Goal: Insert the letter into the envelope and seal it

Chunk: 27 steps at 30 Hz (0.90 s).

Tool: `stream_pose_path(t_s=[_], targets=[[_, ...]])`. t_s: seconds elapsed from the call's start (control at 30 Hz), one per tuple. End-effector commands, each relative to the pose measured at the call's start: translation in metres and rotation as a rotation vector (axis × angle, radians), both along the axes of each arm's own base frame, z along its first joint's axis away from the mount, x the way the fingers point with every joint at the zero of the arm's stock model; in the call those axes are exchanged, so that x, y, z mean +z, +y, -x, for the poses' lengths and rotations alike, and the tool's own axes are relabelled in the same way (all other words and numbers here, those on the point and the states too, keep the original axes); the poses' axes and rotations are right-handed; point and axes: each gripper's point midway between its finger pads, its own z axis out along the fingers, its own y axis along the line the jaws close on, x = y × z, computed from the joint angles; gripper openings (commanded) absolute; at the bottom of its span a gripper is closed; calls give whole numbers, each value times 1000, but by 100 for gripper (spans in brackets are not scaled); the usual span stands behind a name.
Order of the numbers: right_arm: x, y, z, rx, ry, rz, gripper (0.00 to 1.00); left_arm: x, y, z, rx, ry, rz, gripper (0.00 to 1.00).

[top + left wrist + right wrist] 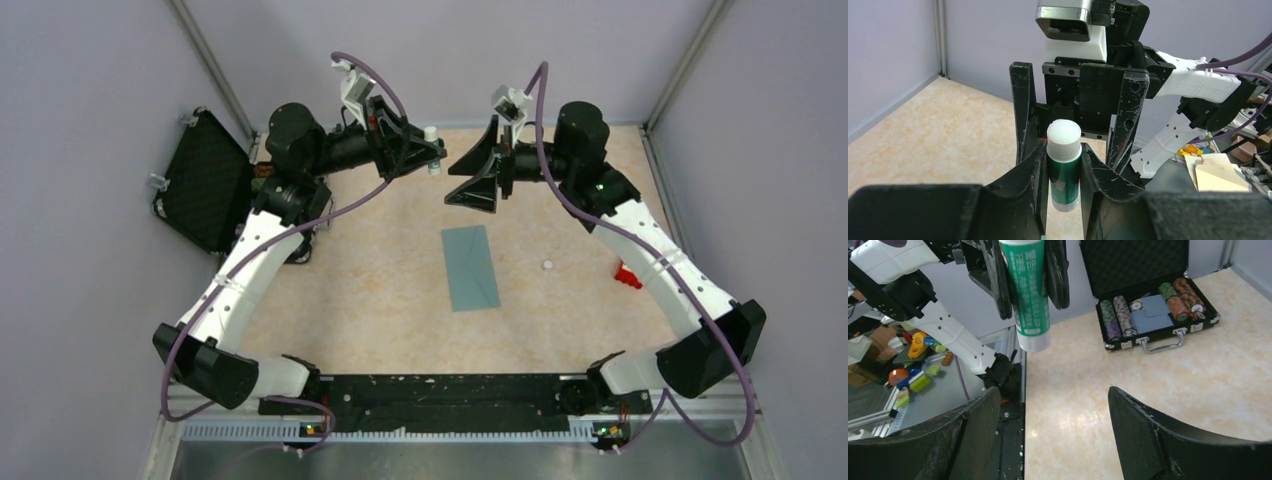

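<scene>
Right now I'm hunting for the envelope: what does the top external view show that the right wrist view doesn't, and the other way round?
Only the top external view shows the envelope lying flat, with a small white object and a red object to its right. Only the right wrist view shows the poker chips inside the open case and the print on the glue stick. Both show the left gripper shut on the glue stick, the right gripper open and empty, and the case.
</scene>
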Motion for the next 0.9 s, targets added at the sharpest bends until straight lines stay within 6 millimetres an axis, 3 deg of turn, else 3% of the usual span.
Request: stream_pose_path(t_s=[0.0,0.2,0.57,0.73,0.87], targets=[[41,11,16,95,-74,-78,75,20,1,6,-25,-49,30,0],[51,19,16,95,-76,-102,62,17,0,3,-16,-40,33,0],[55,26,2,65,-65,-121,52,16,-2,-3,-4,-19,44,0],[56,27,2,67,-62,-124,35,15,-2,-8,9,-11,44,0],[55,27,1,66,-62,-126,33,12,-3,-10,13,-8,41,0]])
